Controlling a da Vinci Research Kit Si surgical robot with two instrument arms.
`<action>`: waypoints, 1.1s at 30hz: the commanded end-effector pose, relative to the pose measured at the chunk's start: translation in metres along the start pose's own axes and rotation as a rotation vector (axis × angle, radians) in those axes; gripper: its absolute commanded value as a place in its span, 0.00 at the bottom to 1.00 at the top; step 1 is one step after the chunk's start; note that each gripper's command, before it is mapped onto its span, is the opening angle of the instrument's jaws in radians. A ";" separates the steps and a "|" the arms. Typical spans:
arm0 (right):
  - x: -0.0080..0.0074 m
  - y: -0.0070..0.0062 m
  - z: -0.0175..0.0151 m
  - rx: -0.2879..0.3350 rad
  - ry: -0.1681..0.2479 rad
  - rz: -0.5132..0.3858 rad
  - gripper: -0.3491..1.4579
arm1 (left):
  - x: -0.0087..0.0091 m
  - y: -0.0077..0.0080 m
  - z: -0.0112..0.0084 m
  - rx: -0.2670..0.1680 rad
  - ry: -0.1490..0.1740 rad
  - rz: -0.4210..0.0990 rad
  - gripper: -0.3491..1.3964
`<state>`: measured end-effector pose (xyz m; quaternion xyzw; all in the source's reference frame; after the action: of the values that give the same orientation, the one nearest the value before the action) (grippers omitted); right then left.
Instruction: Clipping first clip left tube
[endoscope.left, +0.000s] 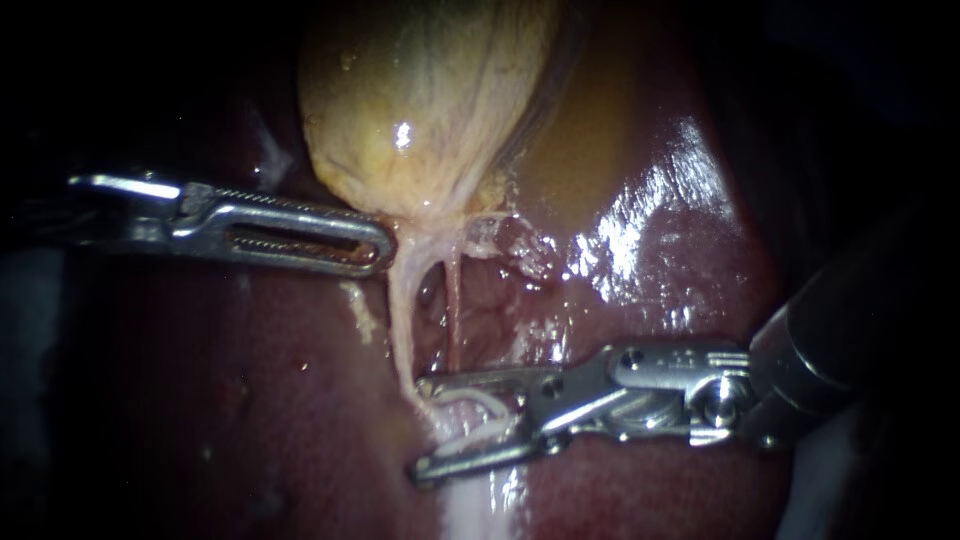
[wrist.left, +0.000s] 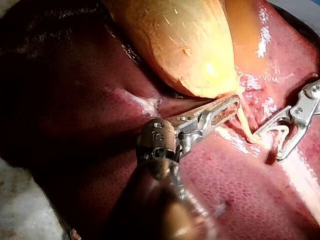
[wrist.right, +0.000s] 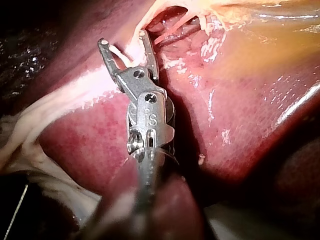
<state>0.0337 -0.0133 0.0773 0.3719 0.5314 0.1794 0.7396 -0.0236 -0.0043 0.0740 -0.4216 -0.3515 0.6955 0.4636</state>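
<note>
Left instrument (endoscope.left: 380, 245): it enters level from the left and its slotted jaws are seen broadside. The two jaws lie together, and their tip is clamped on the tissue at the neck of the gallbladder (endoscope.left: 420, 100), which flares toward the tip. The left wrist view agrees, with the tip tucked under the gallbladder's narrow end.

Gallbladder: a yellow, glistening sac, tapering downward to its neck.

Left tube (endoscope.left: 402, 320): a pale, cream-coloured strand, taut. It is widest at the neck and narrows as it descends to the right instrument's jaws. Its upper and middle stretch stands bare between the two instruments. To its left is open, dark liver (endoscope.left: 250, 400), with one small pale fleck near it.

Right tube (endoscope.left: 453, 310): thinner and reddish, it runs just beside the left tube. A narrow window of red tissue separates the two.

Right instrument (endoscope.left: 423, 428): it enters from the right, well apart from the left instrument. Its jaws stand wide apart, one leg of a white, U-shaped clip (endoscope.left: 497, 403) seated against each, with the bend of the U toward the hinge. The lower end of the left tube sits in the mouth, near the jaw tips and touching the upper jaw. The clip is not closed on it. The right wrist view shows pale tissue between the spread jaws. Past the lower jaw a pale band (endoscope.left: 465, 500) runs on over the liver.

Wet, glaring liver lies right of the tubes.
</note>
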 end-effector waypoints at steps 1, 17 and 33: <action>0.0000 0.0000 0.0000 -0.003 0.001 0.000 0.46 | 0.0000 0.0000 0.0000 0.000 0.000 0.000 0.00; 0.0004 0.0016 0.0003 -0.039 0.013 0.006 0.46 | 0.0000 0.0001 0.0000 0.000 0.000 0.000 0.00; 0.0009 0.0024 0.0008 -0.052 0.018 0.010 0.46 | -0.0001 0.0004 0.0000 0.001 0.001 -0.001 0.00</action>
<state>0.0351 -0.0116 0.0787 0.3536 0.5309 0.2004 0.7436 -0.0238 -0.0044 0.0737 -0.4216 -0.3511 0.6954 0.4642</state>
